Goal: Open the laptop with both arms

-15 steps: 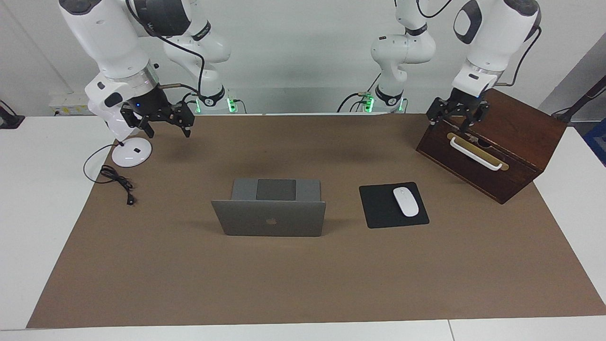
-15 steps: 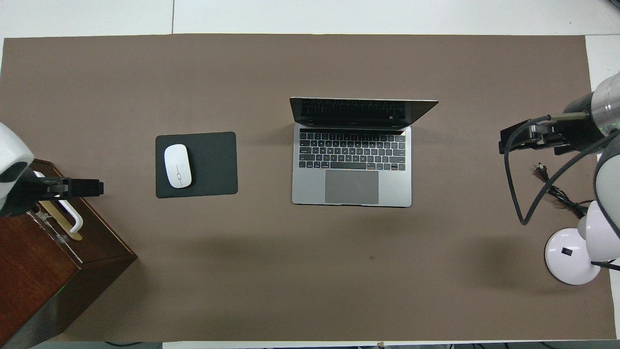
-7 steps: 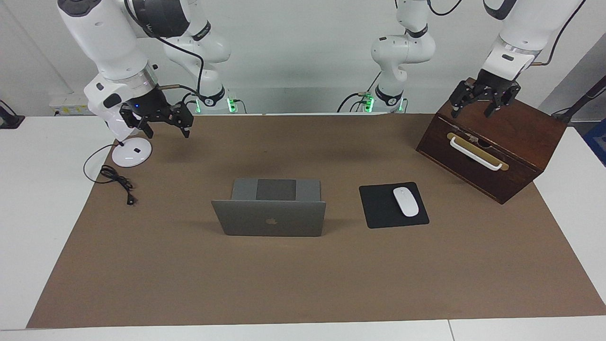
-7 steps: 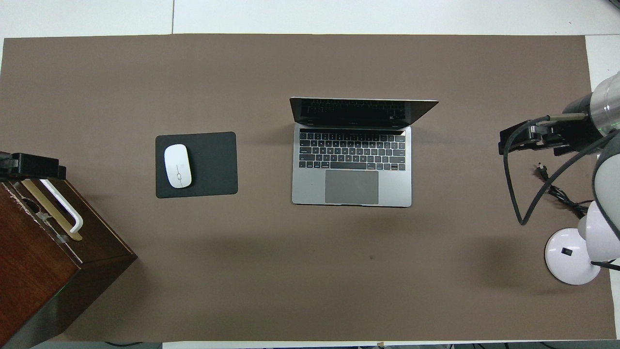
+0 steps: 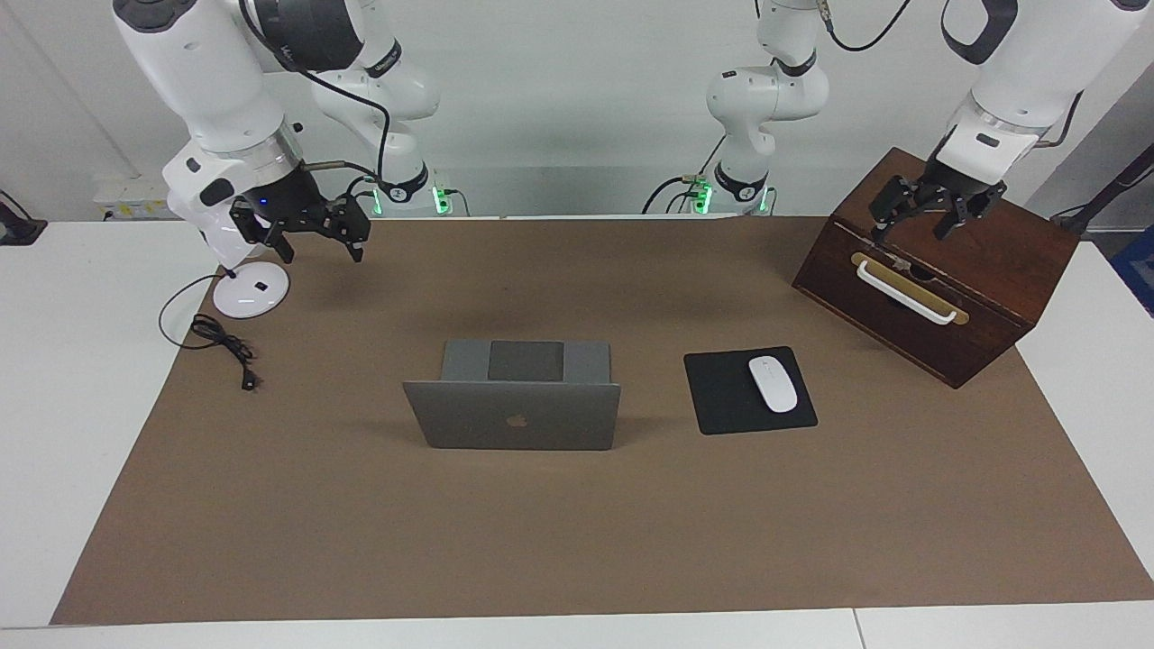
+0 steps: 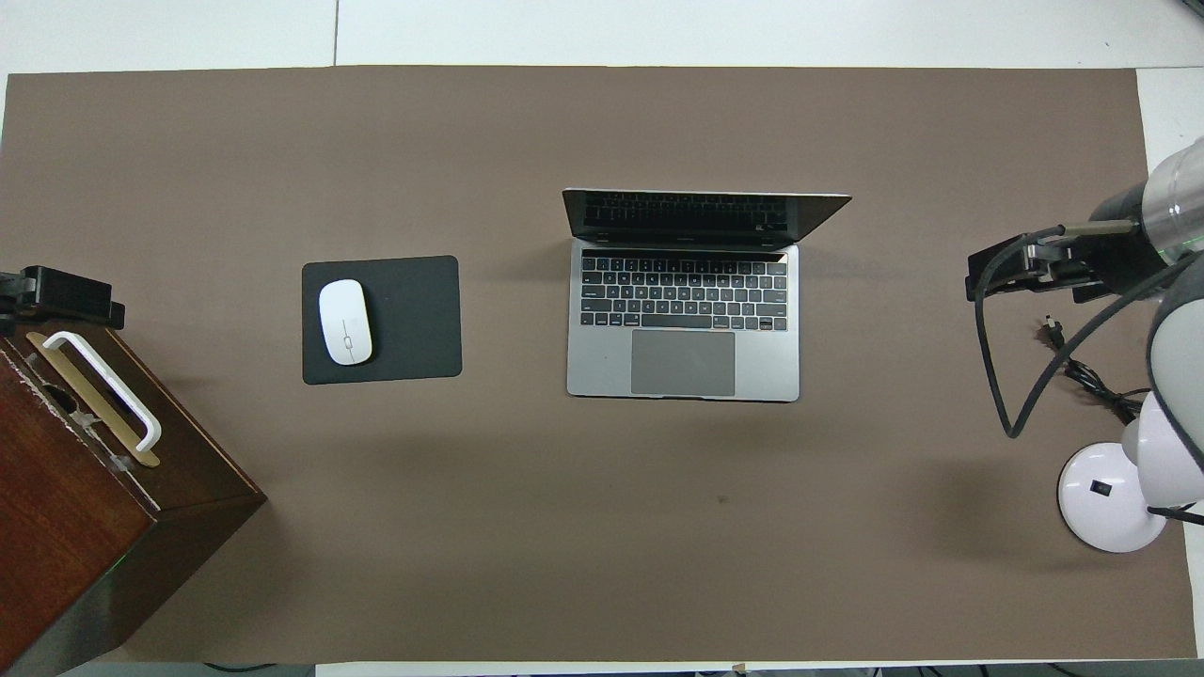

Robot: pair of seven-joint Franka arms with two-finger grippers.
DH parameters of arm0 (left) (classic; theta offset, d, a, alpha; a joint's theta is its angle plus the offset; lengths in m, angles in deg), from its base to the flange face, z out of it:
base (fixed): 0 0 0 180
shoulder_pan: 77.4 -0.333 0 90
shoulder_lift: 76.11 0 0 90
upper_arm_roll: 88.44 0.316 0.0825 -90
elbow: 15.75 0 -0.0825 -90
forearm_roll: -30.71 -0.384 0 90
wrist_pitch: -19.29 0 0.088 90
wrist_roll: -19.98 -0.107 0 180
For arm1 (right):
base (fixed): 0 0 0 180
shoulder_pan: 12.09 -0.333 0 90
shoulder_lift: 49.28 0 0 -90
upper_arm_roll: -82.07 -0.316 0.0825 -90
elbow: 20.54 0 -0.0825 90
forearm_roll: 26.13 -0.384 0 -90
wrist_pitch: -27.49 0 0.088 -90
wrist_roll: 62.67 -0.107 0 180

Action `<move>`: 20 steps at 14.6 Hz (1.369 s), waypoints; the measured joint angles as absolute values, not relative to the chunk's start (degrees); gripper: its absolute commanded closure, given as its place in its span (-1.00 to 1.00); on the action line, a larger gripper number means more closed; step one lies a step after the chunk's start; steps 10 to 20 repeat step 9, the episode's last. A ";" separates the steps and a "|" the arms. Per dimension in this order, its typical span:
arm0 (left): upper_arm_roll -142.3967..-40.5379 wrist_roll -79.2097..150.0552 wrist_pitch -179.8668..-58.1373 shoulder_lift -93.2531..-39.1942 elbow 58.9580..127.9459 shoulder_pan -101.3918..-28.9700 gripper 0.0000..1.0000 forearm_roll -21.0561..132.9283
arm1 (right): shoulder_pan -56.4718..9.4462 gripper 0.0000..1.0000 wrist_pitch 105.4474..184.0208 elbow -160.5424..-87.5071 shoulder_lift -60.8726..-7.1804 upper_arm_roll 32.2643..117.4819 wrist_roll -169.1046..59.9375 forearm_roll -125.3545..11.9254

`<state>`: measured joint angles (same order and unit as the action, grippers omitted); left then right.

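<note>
**Around the desk mat**

We see a white mouse point(image 5: 773, 384) on a black mouse pad point(image 5: 721, 397), a wooden drawer box point(image 5: 983, 270) with white handle point(image 5: 904, 293), a round white lamp base point(image 5: 251, 291), its black cable point(image 5: 221, 342).

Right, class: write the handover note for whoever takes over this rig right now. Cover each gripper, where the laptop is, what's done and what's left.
Left gripper: open, empty, in the air over the wooden box.
Right gripper: open, empty, in the air beside the lamp base.
Laptop: mid-mat, beside the mouse pad, lid up, keyboard facing the robots.
Done: the laptop is open; neither arm touches it.
Left: nothing obvious, beyond perhaps parking the arms.
</note>
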<state>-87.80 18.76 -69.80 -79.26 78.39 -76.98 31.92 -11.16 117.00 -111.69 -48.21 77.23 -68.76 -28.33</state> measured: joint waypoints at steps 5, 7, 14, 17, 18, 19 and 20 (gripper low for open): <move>-87.78 18.76 -69.74 -79.25 78.23 -77.29 -1.00 31.92 | -11.16 -1.00 117.00 -111.72 -48.21 77.23 -68.76 -28.33; -87.78 18.76 -69.74 -79.25 78.23 -77.39 -1.00 31.92 | -11.16 -1.00 117.00 -111.73 -48.21 77.23 -68.76 -28.33; -87.80 18.76 -69.74 -79.25 78.23 -77.51 -1.00 31.92 | -11.16 -1.00 117.00 -111.74 -48.21 77.23 -68.76 -28.33; -87.80 18.76 -69.74 -79.25 78.23 -77.51 -1.00 31.92 | -11.16 -1.00 117.00 -111.74 -48.21 77.23 -68.76 -28.33; -87.80 18.76 -69.74 -79.25 78.23 -77.51 -1.00 31.92 | -11.16 -1.00 117.00 -111.74 -48.21 77.23 -68.76 -28.33; -87.80 18.76 -69.74 -79.25 78.23 -77.51 -1.00 31.92 | -11.16 -1.00 117.00 -111.74 -48.21 77.23 -68.76 -28.33; -87.80 18.76 -69.74 -79.25 78.23 -77.51 -1.00 31.92 | -11.16 -1.00 117.00 -111.74 -48.21 77.23 -68.76 -28.33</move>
